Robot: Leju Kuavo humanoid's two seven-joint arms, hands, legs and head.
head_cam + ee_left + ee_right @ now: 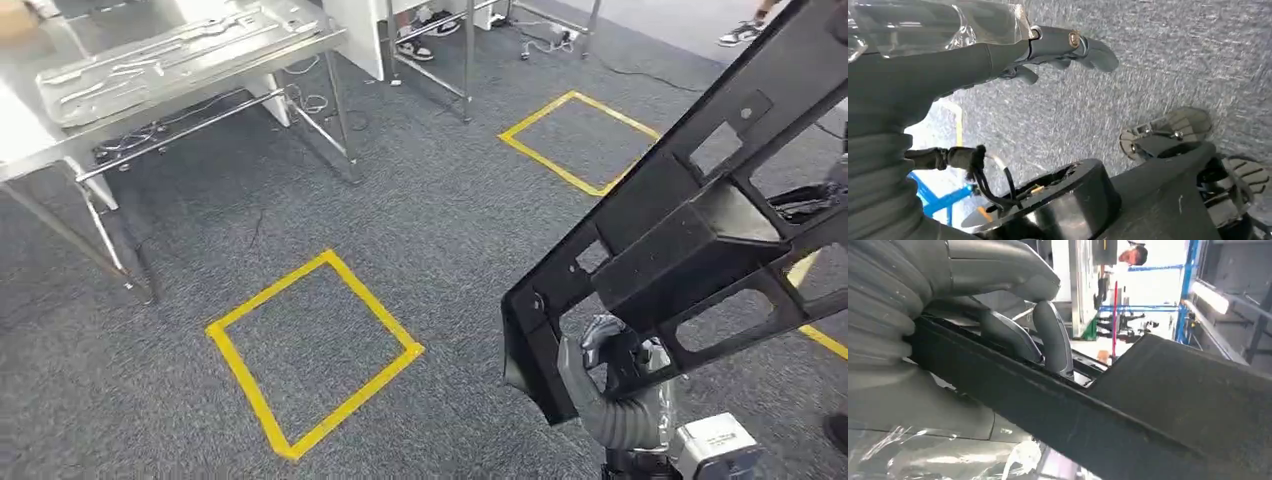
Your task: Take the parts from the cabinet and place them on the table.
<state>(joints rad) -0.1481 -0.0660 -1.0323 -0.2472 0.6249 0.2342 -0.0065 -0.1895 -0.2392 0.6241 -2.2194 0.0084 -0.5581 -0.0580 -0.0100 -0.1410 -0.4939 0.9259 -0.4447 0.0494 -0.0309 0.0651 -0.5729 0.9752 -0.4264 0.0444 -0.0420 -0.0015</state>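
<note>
Grey carpet (420,240) with yellow tape squares (312,350) lies below. Right hand (612,352) grips the long black part (690,230), held tilted above the floor. Left hand (1048,50) seems empty, fingers apart.

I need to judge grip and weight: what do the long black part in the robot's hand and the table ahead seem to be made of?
Black frame part: probably moulded plastic, matte black, with ribbed cut-outs and a fine-grained surface in the right wrist view. Right hand grips it. Table: looks like bare metal, dull silver with soft reflections, on thin metal legs.
</note>
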